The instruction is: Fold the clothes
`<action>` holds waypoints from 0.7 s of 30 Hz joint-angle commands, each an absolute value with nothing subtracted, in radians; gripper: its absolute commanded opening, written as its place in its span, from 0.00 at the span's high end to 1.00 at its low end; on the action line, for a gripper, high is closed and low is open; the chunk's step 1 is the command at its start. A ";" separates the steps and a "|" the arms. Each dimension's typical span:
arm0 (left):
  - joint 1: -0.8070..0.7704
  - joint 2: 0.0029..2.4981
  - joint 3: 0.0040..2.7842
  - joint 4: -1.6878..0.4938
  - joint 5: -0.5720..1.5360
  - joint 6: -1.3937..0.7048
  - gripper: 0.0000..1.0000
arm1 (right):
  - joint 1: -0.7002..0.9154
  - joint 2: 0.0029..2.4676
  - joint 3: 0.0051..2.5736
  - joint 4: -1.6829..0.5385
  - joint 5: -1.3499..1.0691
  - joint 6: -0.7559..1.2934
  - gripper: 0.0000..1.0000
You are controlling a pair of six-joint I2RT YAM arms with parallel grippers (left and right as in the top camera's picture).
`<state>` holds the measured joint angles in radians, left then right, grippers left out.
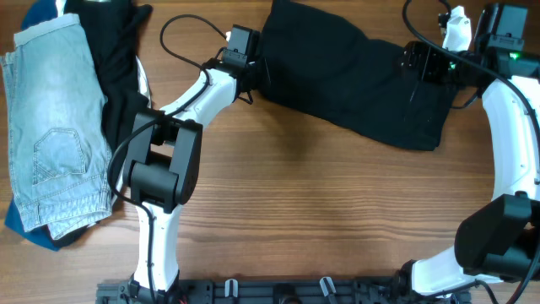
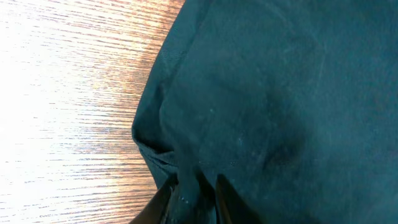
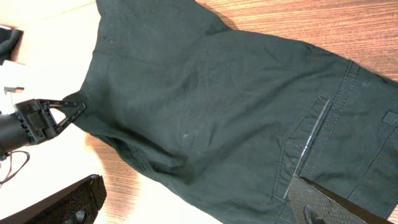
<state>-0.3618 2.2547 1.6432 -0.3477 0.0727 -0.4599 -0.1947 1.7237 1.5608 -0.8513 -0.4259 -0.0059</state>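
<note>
A black pair of shorts lies spread across the back middle and right of the wooden table. My left gripper is at its left edge; in the left wrist view its fingers are closing on a bunched fold of the black fabric. My right gripper is over the right end by the back pocket. In the right wrist view its fingers are wide apart over the cloth, holding nothing. The left gripper also shows in that view.
A pile of clothes sits at the far left: light blue denim shorts on top, a black garment behind, something blue beneath. A white object is at the back right. Bare wood lies in front.
</note>
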 commanded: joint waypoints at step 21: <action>-0.331 2.224 1.657 -0.325 0.108 -0.457 0.96 | -0.188 1.719 1.575 -0.839 -0.435 -0.025 0.01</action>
